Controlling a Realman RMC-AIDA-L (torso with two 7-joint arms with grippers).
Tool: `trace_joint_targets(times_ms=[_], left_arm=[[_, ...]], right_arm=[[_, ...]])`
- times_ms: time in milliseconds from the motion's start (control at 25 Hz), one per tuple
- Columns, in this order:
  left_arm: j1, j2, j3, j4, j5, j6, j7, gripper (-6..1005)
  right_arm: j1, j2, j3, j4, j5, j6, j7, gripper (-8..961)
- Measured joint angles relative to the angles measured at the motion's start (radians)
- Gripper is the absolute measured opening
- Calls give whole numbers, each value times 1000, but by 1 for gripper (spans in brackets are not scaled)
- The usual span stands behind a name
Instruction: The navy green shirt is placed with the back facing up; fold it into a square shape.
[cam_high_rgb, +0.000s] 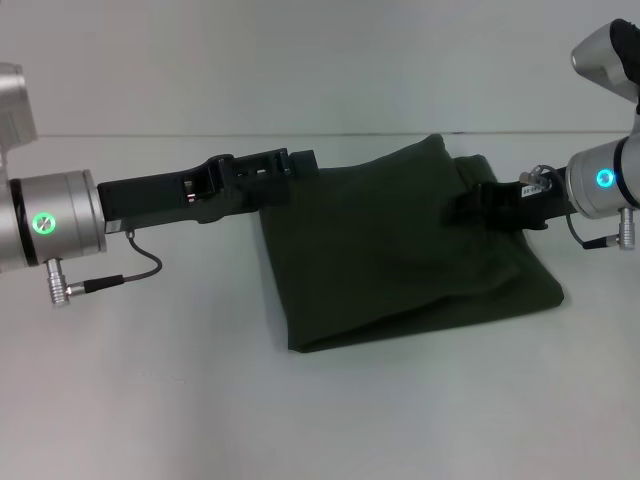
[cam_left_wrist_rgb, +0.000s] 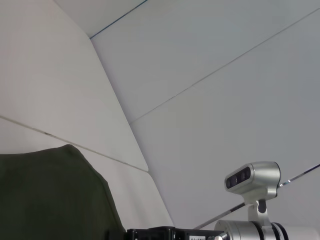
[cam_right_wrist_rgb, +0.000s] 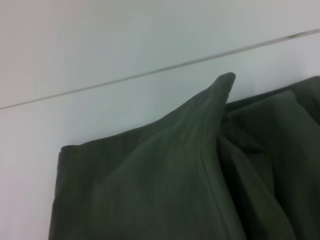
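While the navy green shirt (cam_high_rgb: 400, 245) lies partly folded on the white worktop (cam_high_rgb: 200, 400), treat this as the middle of a fold and not its end. The shirt sits at the centre of the head view as a thick, uneven bundle. One upper corner stands up in a peak, and the right wrist view shows that peak (cam_right_wrist_rgb: 225, 82) rising above crumpled layers.

The left gripper (cam_high_rgb: 285, 165) reaches in from the robot's left to the shirt's upper left edge. The right gripper (cam_high_rgb: 480, 205) reaches in from the robot's right and lies against the shirt's right side. You cannot tell from any view whether either set of fingers is clenched on fabric or released, because dark fingers merge with dark cloth. The left wrist view shows only a mound of shirt (cam_left_wrist_rgb: 50, 195) and the far arm's housing.

Expect these faults from here:

- Uneven release. If both grippers have hold of the cloth and one lets go before the other, the raised corner is likely to fall askew and the outline will not be square.
- Snagged cloth. If a layer is caught on the fingers when an arm withdraws, it may drag the bundle across the worktop and open the fold.
- Trapped bulk. The layers near the right gripper look bunched; pressing down on them would probably lock in creases rather than flatten them.
- Skewed edges. The lower edge runs at a slant, so a further fold made now would likely inherit that slant.
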Motion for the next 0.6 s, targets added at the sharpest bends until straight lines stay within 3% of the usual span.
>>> trace_joint_targets(times_ms=[160, 400, 600], left_arm=[[0, 0, -10, 0, 0, -1, 0, 847], [1, -1, -25, 0, 0, -1, 0, 848], [3, -1, -26, 0, -1, -2, 0, 847]], right_arm=[[3, 0, -1, -1, 0, -2, 0, 558], [6, 5, -13, -2, -7, 9, 1, 363], [2, 4, -14, -2, -7, 12, -2, 366]])
